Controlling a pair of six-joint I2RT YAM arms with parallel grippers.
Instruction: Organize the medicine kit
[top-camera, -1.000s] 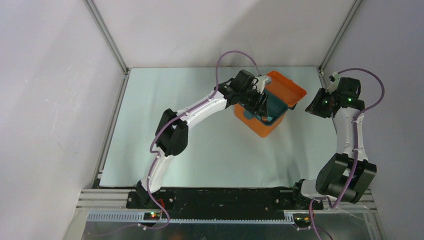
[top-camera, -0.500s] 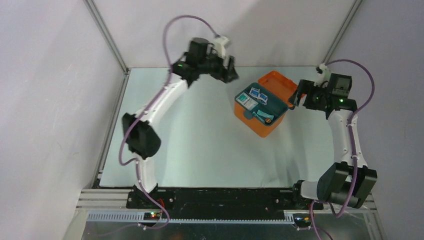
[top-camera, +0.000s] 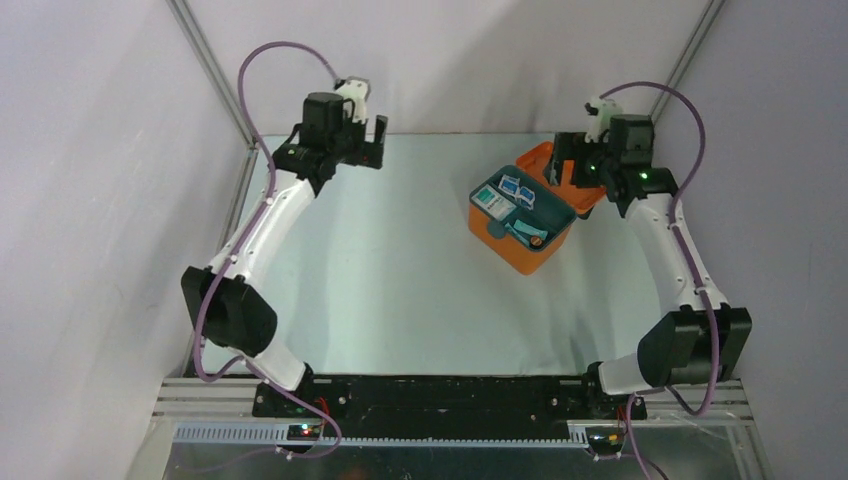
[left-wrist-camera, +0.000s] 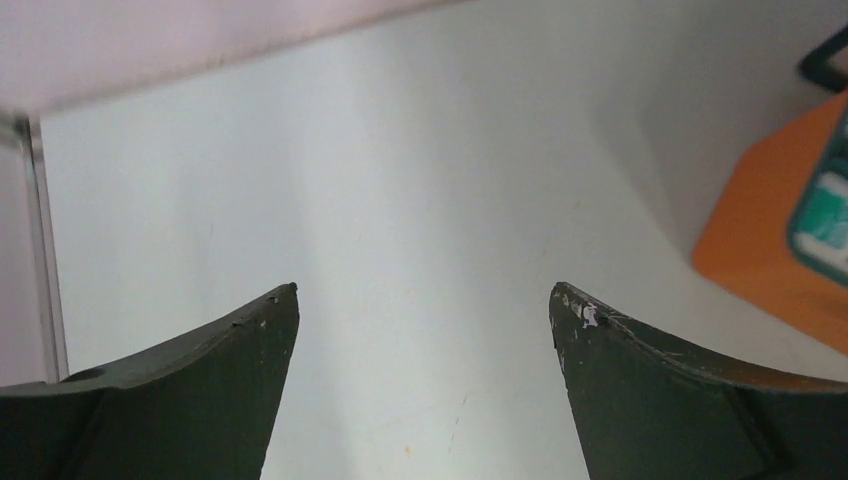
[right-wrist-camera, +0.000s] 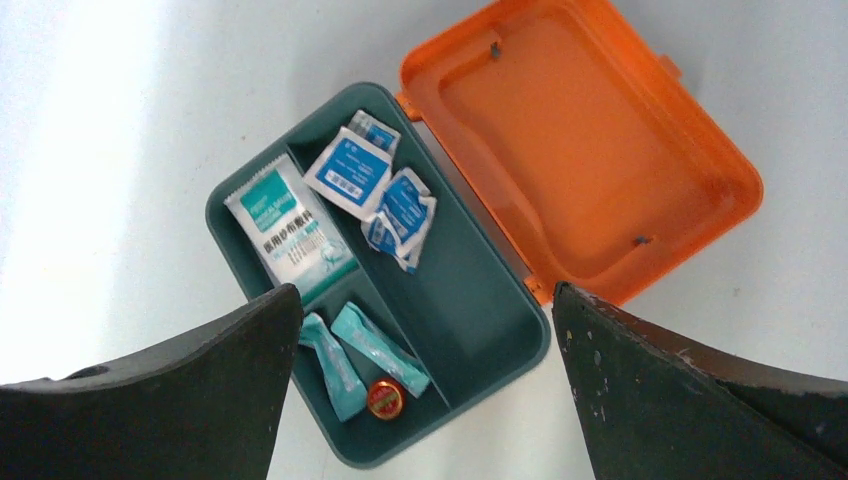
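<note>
Right gripper (right-wrist-camera: 425, 290) released, jaws wide, nothing between them; it hovers directly above the medicine kit (right-wrist-camera: 480, 300). Nearest its fingertips is a compartment with two teal sachets (right-wrist-camera: 370, 345) and a small round red item (right-wrist-camera: 383, 398). Farther out, toward the left finger, a narrow compartment holds one white-green packet (right-wrist-camera: 285, 230). Beside that, the large compartment holds several blue-white sachets (right-wrist-camera: 350, 170), loosely overlapping. Farthest out, the orange lid (right-wrist-camera: 590, 150) is swung open beyond the tray. Left gripper (left-wrist-camera: 425, 290) likewise released and empty, above bare table (left-wrist-camera: 400, 150); the kit's orange wall lies ahead and off to its right.
</note>
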